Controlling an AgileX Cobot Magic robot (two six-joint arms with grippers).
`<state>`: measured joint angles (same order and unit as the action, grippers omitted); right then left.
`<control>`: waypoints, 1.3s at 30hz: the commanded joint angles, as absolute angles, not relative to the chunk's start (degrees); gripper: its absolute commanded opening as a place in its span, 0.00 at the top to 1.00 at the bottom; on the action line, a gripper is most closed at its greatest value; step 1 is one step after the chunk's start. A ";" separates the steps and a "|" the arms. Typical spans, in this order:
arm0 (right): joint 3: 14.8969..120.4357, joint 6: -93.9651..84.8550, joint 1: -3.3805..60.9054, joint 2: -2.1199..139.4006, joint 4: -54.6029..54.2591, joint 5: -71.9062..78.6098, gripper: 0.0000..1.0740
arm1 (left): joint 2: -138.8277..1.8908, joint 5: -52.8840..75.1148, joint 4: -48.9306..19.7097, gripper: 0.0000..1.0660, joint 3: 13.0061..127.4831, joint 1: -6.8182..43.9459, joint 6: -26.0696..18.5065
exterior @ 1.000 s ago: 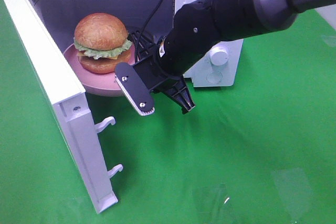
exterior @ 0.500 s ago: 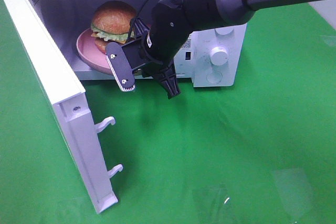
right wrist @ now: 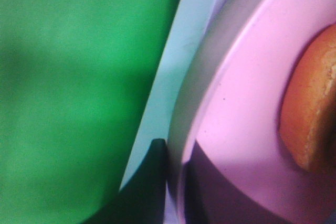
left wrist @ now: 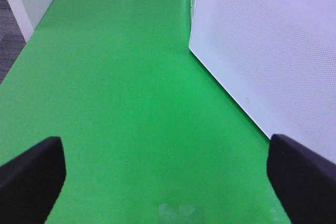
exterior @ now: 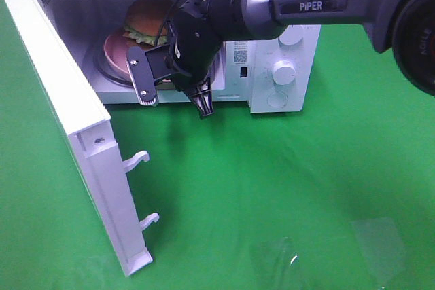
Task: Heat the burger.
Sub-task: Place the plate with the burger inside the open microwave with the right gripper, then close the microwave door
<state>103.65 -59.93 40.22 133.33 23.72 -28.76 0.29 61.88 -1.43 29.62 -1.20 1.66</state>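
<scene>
The burger (exterior: 145,17) is sat on the pink plate (exterior: 113,53) inside the microwave (exterior: 279,45), whose door (exterior: 64,106) is swung wide open. The plate's rim is pinched by the right gripper (exterior: 170,59), fingers clamped tight on it. The left gripper (left wrist: 168,182) is seen over the green cloth (exterior: 306,188) beside the door's outer face, fingers spread wide apart, nothing held

White microwave (exterior: 272,96), pink plate (exterior: 111,51), green cloth (exterior: 306,188)
</scene>
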 commanded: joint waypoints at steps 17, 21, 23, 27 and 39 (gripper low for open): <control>107.14 -56.09 40.16 134.30 24.64 -28.02 0.81 | 1.20 61.08 1.83 0.08 29.56 -1.26 1.66; 106.80 -55.46 40.16 133.27 24.06 -28.02 0.66 | 1.20 61.08 1.83 0.08 29.56 -1.26 1.66; 105.83 -55.46 40.16 132.58 23.43 -27.85 0.62 | 1.20 61.08 1.83 0.08 29.56 -1.26 1.66; 103.88 -55.46 40.16 131.44 23.26 -27.79 0.59 | 1.20 61.08 1.83 0.08 29.56 -1.26 1.66; 90.47 -55.69 40.16 123.13 21.08 -21.43 0.53 | 1.20 61.08 1.83 0.08 29.56 -1.26 1.66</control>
<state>93.05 -56.15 40.22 125.42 21.83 -22.86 0.29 61.88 1.66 29.62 -1.20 1.66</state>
